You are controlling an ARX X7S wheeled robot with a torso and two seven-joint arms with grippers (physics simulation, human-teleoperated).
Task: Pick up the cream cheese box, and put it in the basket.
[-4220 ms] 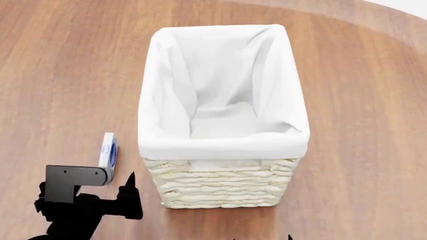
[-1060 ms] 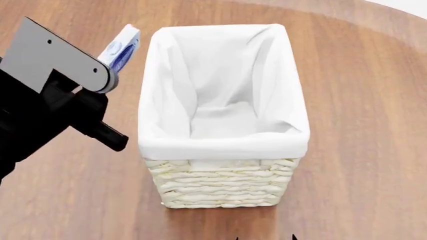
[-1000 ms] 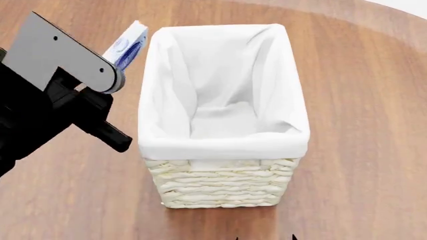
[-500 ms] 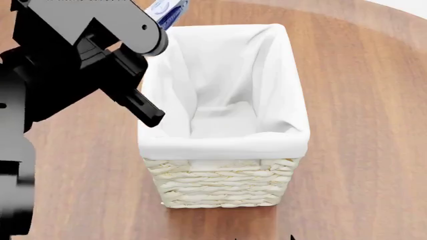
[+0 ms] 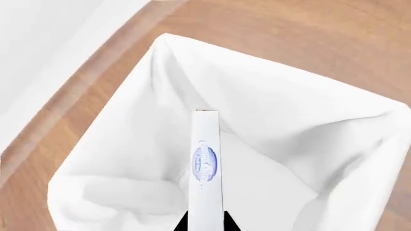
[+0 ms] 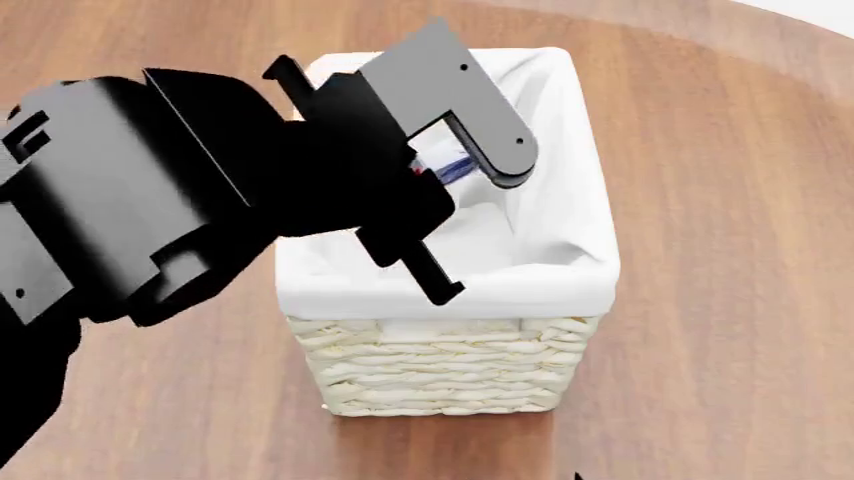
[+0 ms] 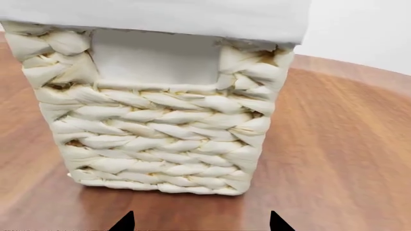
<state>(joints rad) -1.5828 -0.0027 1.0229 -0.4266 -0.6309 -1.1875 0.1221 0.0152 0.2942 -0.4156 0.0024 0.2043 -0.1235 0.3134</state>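
The left arm (image 6: 160, 220) is blocky matte black, its grey plate (image 6: 461, 100) apparently screw-dotted (two small dots).

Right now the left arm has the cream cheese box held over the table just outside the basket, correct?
Not quite. The left gripper does hold the cream cheese box, but over the basket opening, not outside it. The left wrist view shows the white liner under the box on every side.
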